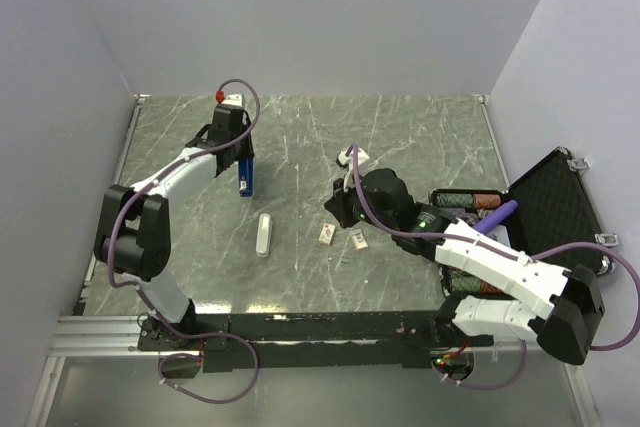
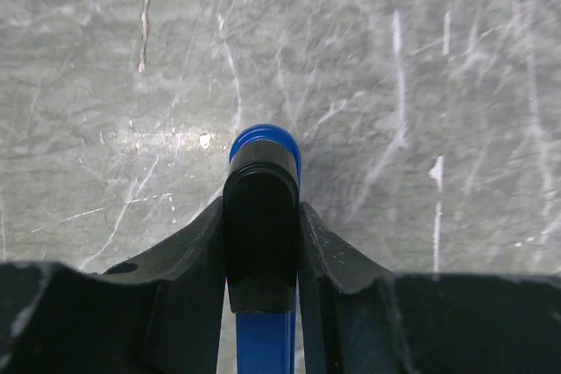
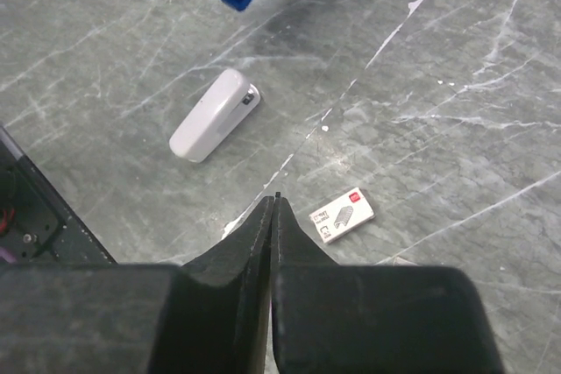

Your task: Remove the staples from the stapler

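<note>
The blue and black stapler (image 1: 246,178) is on the far left side of the bench (image 1: 420,137), pinched across its body by the left pincer (image 1: 243,159), nose pointing down at the marble top. A white oblong piece (image 1: 264,234) lies loose just nearer than that. Further right sits a little staple box (image 3: 342,215), and the right pincer (image 3: 273,205) hangs over it with its fingers pressed together, holding nothing. There's an open black case (image 1: 555,209) at the right edge.
</note>
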`<state>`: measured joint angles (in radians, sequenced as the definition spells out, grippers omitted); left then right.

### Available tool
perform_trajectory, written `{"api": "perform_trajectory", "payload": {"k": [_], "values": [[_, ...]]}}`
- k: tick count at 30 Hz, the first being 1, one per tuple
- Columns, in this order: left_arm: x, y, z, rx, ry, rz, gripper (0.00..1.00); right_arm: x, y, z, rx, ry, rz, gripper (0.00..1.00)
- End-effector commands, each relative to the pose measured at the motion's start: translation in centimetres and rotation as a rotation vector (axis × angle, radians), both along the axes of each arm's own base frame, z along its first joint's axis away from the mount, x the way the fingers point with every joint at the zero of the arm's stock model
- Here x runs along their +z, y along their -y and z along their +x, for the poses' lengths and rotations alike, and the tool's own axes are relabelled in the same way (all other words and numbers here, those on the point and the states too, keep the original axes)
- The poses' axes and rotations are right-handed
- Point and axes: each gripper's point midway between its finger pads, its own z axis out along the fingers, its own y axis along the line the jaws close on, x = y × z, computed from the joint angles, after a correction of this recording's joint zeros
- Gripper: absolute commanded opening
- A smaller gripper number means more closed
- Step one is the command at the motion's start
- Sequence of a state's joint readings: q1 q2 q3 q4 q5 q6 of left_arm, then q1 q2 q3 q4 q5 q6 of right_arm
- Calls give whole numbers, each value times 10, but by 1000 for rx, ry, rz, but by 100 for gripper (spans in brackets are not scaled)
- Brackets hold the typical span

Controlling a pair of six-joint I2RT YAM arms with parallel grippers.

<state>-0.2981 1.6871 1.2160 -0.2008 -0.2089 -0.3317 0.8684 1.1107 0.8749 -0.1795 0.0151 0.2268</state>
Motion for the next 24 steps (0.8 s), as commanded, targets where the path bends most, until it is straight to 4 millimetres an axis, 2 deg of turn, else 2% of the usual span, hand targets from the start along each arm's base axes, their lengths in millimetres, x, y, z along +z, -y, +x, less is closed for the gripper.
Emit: {"api": "perform_trajectory", "payload": {"k": [1, 3, 13, 15, 19, 24], "values": [[21, 2, 25, -22, 66, -38, 1, 13, 7, 3, -38, 32, 44, 10], [12, 2, 27, -27, 44, -45, 1, 12, 9, 2, -43, 31, 41, 17], [-32, -7, 32, 36, -52, -16, 1, 12, 17, 1, -66, 33, 36, 39], [-38, -10, 32, 53, -68, -10, 7, 11, 18, 1, -70, 32, 32, 42], [-43, -10, 31, 61, -82, -13, 27, 14, 19, 0, -69, 38, 35, 45], [-46, -11, 28, 65, -106, -8, 42, 15, 19, 1, -69, 41, 33, 48]]}}
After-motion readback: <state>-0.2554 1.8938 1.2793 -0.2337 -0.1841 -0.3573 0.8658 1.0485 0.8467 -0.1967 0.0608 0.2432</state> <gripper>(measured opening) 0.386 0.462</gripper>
